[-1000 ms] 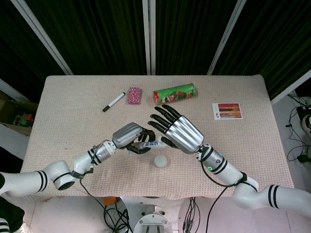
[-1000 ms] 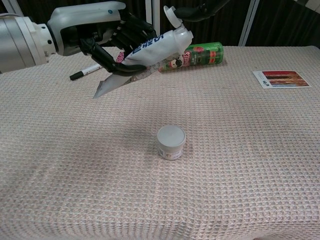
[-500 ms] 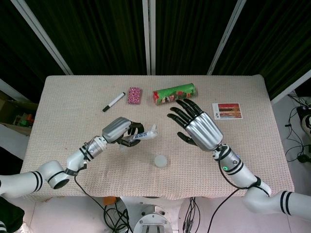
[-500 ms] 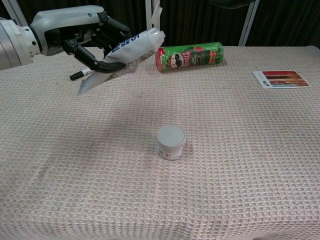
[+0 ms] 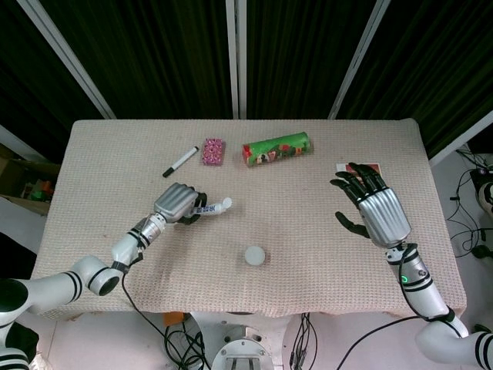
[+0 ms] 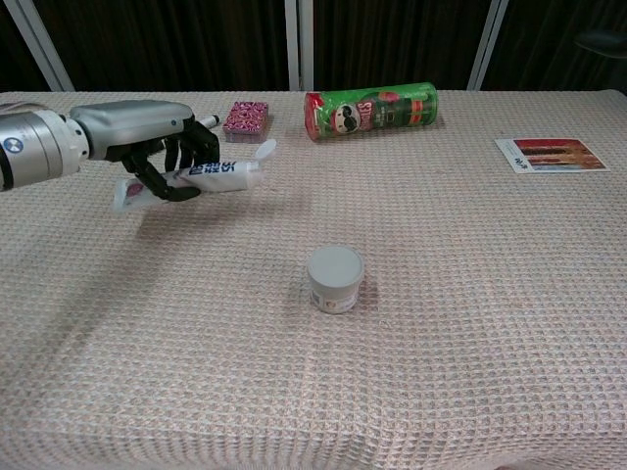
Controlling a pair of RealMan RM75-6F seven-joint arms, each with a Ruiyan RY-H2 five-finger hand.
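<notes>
1. Two hands over the table [image 5: 115,146]; left hand [image 5: 176,203] grasps a white tube [image 6: 201,176], fingers wrapped round its middle. Tube is over the table's left half, held just above the cloth.
2. Right hand [image 5: 375,210] holds nothing, fingers spread apart, hovering over the right side, well apart from the tube. Chest view shows only a dark bit of it at the top right edge.
3. Around: small white jar [image 6: 335,278] standing upright near the table's middle, nearer the front edge than the tube, apart from both hands.
4. Green chip can [image 6: 370,110] lying on its side toward the far edge; pink patterned box [image 6: 244,119] just left of it; black marker [image 5: 180,162] further left.
5. Printed card [image 6: 552,154] flat at the right, partly under the right hand's fingertips in head view.
6. Nothing between left hand and jar but bare cloth.
7. Tube's long axis runs roughly left-right, near level; open flip cap [image 6: 265,150] end points right toward the table's centre, flat crimped end sticks out left of the hand.
</notes>
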